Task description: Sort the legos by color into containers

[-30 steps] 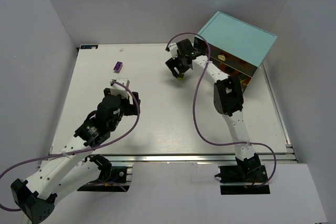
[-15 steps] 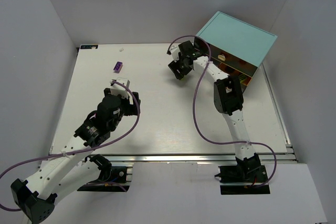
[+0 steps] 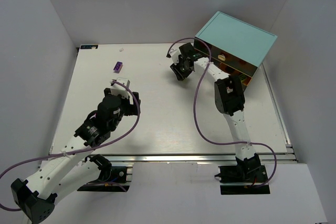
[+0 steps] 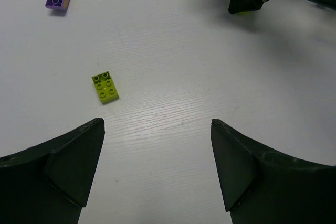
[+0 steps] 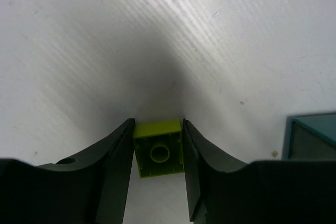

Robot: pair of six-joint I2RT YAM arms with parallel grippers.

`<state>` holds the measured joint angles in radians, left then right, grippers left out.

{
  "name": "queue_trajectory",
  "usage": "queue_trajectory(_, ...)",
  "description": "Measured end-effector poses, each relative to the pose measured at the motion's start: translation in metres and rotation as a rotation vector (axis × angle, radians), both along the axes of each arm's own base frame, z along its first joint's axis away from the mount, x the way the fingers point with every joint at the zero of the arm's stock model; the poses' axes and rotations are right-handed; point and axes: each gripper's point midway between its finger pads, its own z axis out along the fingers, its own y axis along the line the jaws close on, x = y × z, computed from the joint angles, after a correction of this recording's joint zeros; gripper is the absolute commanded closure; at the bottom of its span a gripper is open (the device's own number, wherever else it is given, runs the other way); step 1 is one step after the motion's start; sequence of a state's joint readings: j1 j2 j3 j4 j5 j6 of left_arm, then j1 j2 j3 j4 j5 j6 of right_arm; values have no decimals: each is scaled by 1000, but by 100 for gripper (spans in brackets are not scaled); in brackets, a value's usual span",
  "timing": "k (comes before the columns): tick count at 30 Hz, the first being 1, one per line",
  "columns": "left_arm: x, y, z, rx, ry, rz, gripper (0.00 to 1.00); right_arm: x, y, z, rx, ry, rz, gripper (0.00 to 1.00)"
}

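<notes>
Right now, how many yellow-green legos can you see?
2. One lego lies on the table ahead of the left tool; a second lego sits between the jaws of the right tool. Others may be hidden.

lego (image 5: 157,154) between right end effector (image 5: 157,127) fingers, cabinet (image 3: 236,38) back right

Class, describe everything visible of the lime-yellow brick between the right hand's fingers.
The lime-yellow brick is a small square of glossy plastic, showing one face with a round ring at its centre. It sits squarely between the right hand's dark fingers, which touch its two opposite sides, over the white table.
</notes>
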<state>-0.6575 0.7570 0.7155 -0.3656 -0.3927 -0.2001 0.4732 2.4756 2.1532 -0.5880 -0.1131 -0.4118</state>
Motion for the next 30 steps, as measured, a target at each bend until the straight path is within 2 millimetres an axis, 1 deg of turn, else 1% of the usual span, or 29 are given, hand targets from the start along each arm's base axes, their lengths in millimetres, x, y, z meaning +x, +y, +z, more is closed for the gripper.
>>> queue_trajectory(3, 1, 0, -2, 5, 7, 0, 8, -15, 1, 1, 19, 39, 29, 98)
queue_trajectory(6, 2, -1, -7, 18, 20, 6, 8, -38, 1, 6, 45, 101, 56, 100)
queue_trajectory(8, 4, 0, -10, 26, 27, 12, 8, -58, 2, 19, 81, 136, 77, 100)
queue_trajectory(9, 4, 0, -11, 30, 31, 15, 8, -69, 1, 30, 100, 150, 87, 100)
queue_trajectory(10, 5, 0, -13, 35, 37, 18, 8, -79, 1, 44, 118, 154, 97, 100)
queue_trajectory(12, 7, 0, -17, 45, 48, 25, 8, -92, 2, 82, 172, 117, 120, 100)
queue_trajectory(14, 9, 0, -23, 53, 64, 32, 8, -110, -2, 129, 226, 54, 144, 100)
queue_trajectory(15, 10, -1, -26, 58, 73, 35, 8, -117, -4, 148, 247, 21, 150, 100)
queue_trajectory(16, 11, -1, -31, 65, 88, 39, 8, -127, -9, 174, 274, -29, 158, 100)
queue_trajectory(18, 15, -2, -43, 83, 128, 47, 8, -144, -23, 211, 306, -116, 156, 100)
queue_trajectory(19, 16, -2, -50, 93, 150, 48, 8, -150, -32, 225, 318, -152, 149, 100)
queue_trajectory(20, 17, -2, -56, 102, 169, 51, 8, -153, -42, 233, 321, -180, 134, 100)
queue_trajectory(21, 18, -1, -61, 109, 186, 55, 8, -154, -53, 237, 319, -204, 113, 100)
queue_trajectory(22, 19, 0, -66, 114, 202, 59, 8, -153, -65, 236, 309, -218, 87, 100)
queue_trajectory(23, 19, 1, -69, 117, 213, 61, 8, -150, -77, 231, 294, -223, 57, 100)
queue_trajectory(28, 21, 4, -72, 106, 234, 75, 7, -138, -143, 179, 170, -173, -103, 100)
queue_trajectory(30, 23, 5, -72, 103, 237, 84, 7, -135, -164, 168, 127, -171, -146, 100)
